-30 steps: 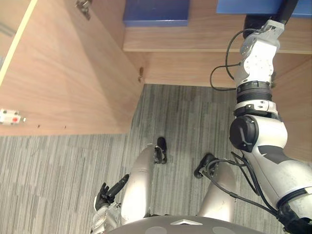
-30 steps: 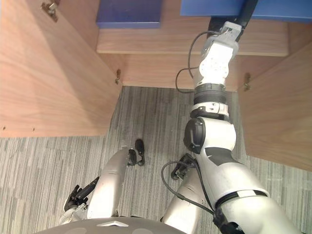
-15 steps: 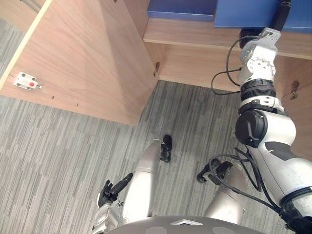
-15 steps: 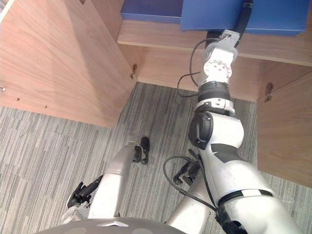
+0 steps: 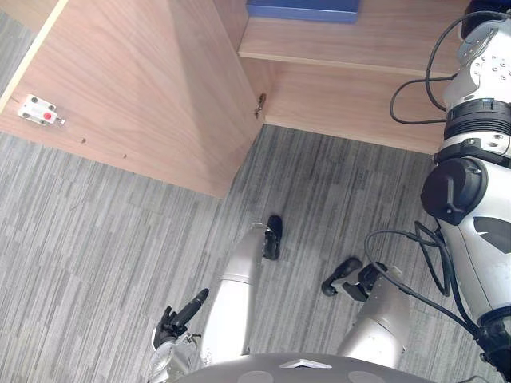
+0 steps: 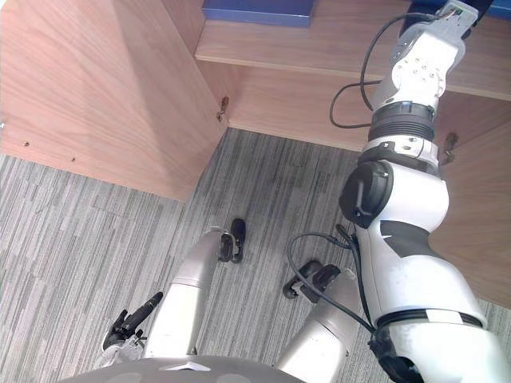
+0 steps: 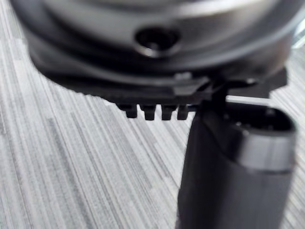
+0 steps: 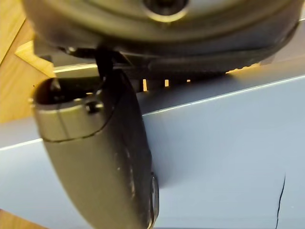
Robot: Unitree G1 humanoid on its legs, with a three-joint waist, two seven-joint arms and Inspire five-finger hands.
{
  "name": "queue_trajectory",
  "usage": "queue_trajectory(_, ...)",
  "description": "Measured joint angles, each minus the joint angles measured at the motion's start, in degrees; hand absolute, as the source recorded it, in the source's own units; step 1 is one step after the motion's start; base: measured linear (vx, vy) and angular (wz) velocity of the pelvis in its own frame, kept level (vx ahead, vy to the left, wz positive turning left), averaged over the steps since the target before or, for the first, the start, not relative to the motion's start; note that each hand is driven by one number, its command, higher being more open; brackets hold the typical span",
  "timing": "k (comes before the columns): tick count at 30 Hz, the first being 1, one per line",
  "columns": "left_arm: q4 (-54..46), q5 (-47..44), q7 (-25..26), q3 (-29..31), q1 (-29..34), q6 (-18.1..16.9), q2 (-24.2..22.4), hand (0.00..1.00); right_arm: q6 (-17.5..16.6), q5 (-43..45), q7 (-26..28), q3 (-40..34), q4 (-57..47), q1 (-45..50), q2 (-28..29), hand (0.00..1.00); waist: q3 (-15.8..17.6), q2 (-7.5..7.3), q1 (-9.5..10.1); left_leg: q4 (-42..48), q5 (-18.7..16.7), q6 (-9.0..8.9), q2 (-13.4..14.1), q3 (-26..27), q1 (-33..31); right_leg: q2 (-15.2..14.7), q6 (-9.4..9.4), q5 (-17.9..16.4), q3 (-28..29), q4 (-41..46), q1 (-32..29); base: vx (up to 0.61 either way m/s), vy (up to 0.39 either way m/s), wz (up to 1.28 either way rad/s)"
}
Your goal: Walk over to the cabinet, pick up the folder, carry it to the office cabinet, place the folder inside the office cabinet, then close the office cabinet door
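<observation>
In the right wrist view, a blue folder (image 8: 228, 143) is held in my right hand (image 8: 95, 143): the thumb lies curled across its upper face and the fingers sit behind its edge. My right arm reaches up into the open wooden cabinet (image 5: 359, 44) at the upper right. On the cabinet's shelf, further left, lies a second blue folder (image 5: 303, 8). My left hand (image 5: 177, 315) hangs low at my left side over the carpet, its fingers relaxed and holding nothing.
The cabinet's left door (image 5: 144, 80) stands wide open and carries a small white latch (image 5: 38, 109) near its outer edge. The right door (image 6: 479, 215) is open too, close beside my right arm. Grey striped carpet (image 5: 96, 255) covers the floor.
The camera shifted at first. Since then my right arm has swung to the right with the held folder, which has almost left the top of the eye views. The left hand stays put.
</observation>
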Motion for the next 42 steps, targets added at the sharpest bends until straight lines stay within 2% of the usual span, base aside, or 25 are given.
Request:
queue_trajectory(6,0.0,0.0,0.0,0.4,-0.2,0.0,-0.3,1.0,1.6,-3.9,-0.6,0.1,0.3,-2.2,0.0,0.0,0.0,0.0,-0.1,0.0,0.3,0.2,0.5,-0.1,-0.5,0.5,-0.37,0.2,-0.1,0.0,-0.6,-0.01,0.082,-0.03)
queue_trajectory(7,0.0,0.0,0.0,0.4,-0.2,0.0,-0.5,1.0,2.2,-4.7,-0.6,0.4,0.3,-2.6,0.0,1.0,0.0,0.0,-0.11,0.1,0.3,0.19,0.5,-0.1,-0.5,0.5,-0.38,0.2,-0.1,0.0,-0.6,0.0,0.074,0.0)
queue_trajectory(14,0.0,2.1,0.7,2.6,-1.3,0.0,-1.3,1.0,3.7,-6.3,-0.6,1.1,1.5,-4.4,0.1,1.0,0.0,-0.02,-0.1,0.1,0.1,-0.18,0.6,-0.2,-0.5,0.7,-0.34,0.2,-0.1,-0.1,-0.5,-0.02,0.112,0.0)
queue_trajectory(23,0.3,2.3,1.2,7.2,-2.3,0.0,-1.9,1.0,2.6,-1.6,0.9,1.3,1.5,-6.9,-0.4,1.0,0.3,-0.42,-1.05,-0.2,0.3,0.01,0.5,-0.4,-0.3,0.7,-0.27,0.2,-0.6,-0.4,0.1,-0.02,0.105,0.01)
queue_trajectory(30,0.3,2.3,1.3,7.4,-2.6,0.1,-1.9,1.0,2.3,-1.5,0.9,0.5,1.5,-6.9,-1.8,1.0,0.7,-1.19,-1.24,-1.0,0.3,-0.48,0.7,-0.5,0.4,1.2,0.0,0.3,-0.7,-1.3,0.7,-0.01,0.087,-0.01)
queue_trajectory(42,0.8,2.2,1.6,7.8,-6.1,0.1,-1.9,1.0,1.1,-1.2,0.7,-3.8,1.5,-6.1,-1.5,1.0,1.0,-1.61,-2.12,-2.0,0.3,-0.49,1.3,-0.3,2.0,2.3,0.63,0.7,-0.9,-3.1,2.3,-0.01,0.092,-0.03)
